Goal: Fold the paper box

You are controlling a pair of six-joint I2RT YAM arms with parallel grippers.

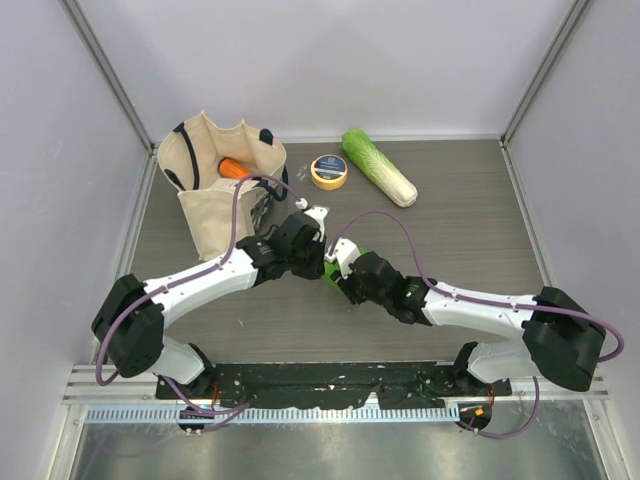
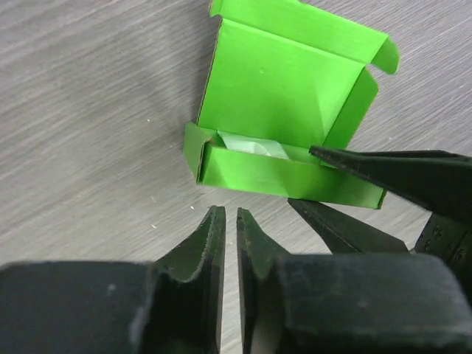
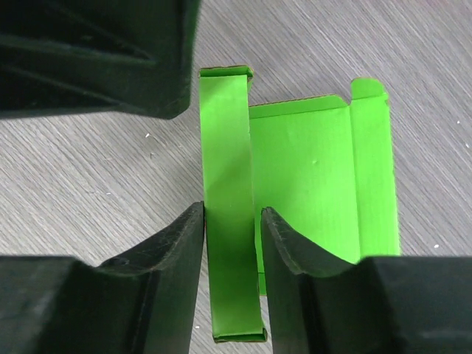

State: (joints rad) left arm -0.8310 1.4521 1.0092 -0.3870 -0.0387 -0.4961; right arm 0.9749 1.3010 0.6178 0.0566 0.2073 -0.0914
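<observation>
The paper box (image 2: 280, 88) is bright green card lying on the grey table, with its lid panel open and flat and its front wall folded up. In the top view only slivers of the paper box (image 1: 357, 251) show between the two wrists. My right gripper (image 3: 232, 214) straddles the raised front wall of the paper box (image 3: 310, 169), one finger outside it and one inside, with its jaws open. Its dark fingers (image 2: 398, 173) reach in from the right. My left gripper (image 2: 229, 214) hovers just in front of that wall, its jaws a sliver apart with nothing between them.
A cream tote bag (image 1: 215, 185) with an orange item (image 1: 235, 168) inside stands at the back left. A yellow tape roll (image 1: 329, 171) and a long pale-green cabbage (image 1: 380, 168) lie at the back. White walls enclose the table.
</observation>
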